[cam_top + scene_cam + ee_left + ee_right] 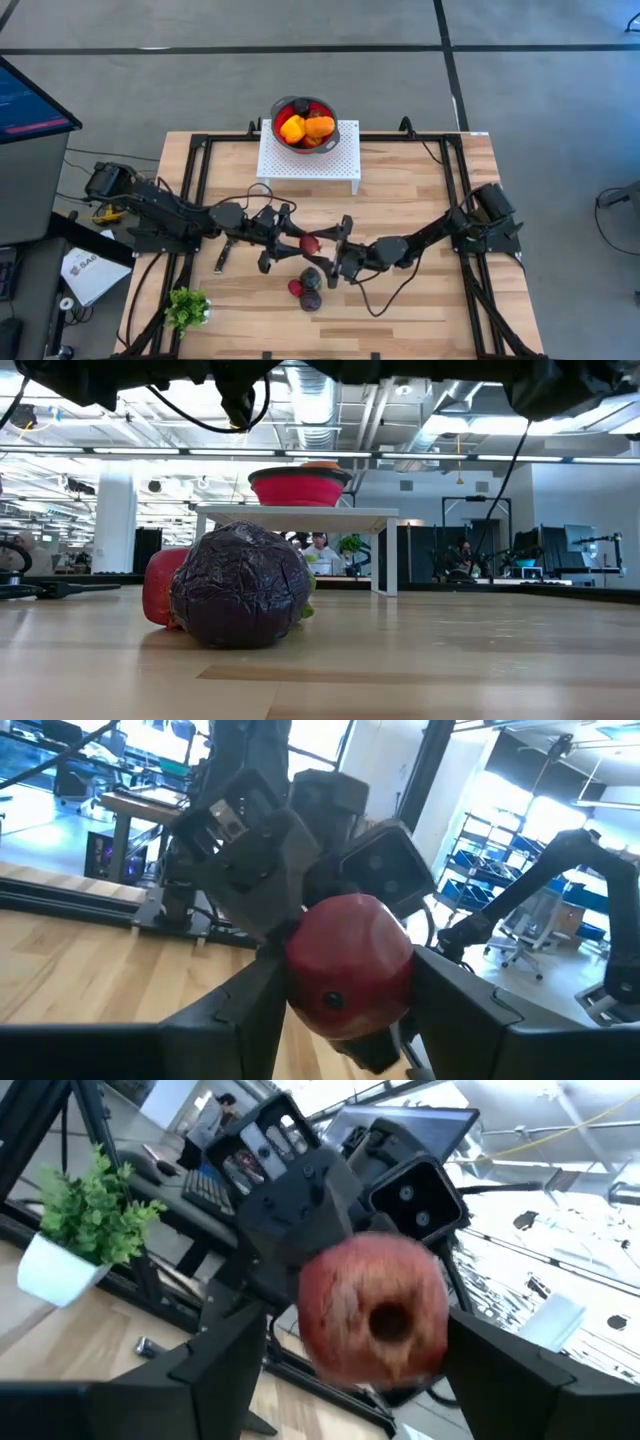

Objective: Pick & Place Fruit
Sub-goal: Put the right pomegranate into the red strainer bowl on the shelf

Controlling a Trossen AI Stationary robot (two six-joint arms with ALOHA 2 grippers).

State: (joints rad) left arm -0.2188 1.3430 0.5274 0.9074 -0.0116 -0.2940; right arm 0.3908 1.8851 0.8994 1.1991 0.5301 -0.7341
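A red apple-like fruit [310, 243] is up in the air over the table's middle, between both grippers. My left gripper [350, 1020] comes from the table's left and is shut on it. My right gripper [355, 1370] faces it from the right, open, a finger on either side of the same fruit [372, 1318]. A dark maroon fruit [240, 588], a red one [158, 588] and an olive green one [310, 278] rest on the table nearer the near edge. Yellow and orange fruits lie in the red bowl [305, 122]. My left gripper pinches the red fruit's round sides [300, 970] between its two fingers, coming level from the table's left. The fruit is lifted clear of the table. Whether my right gripper's fingers touch the fruit, I cannot tell.
The red bowl stands on a white perforated stand [308, 165] at the table's far middle. A leafy green sprig in a white pot [187, 308] stands at the near left corner. Black frame rails run along the table's left and right sides.
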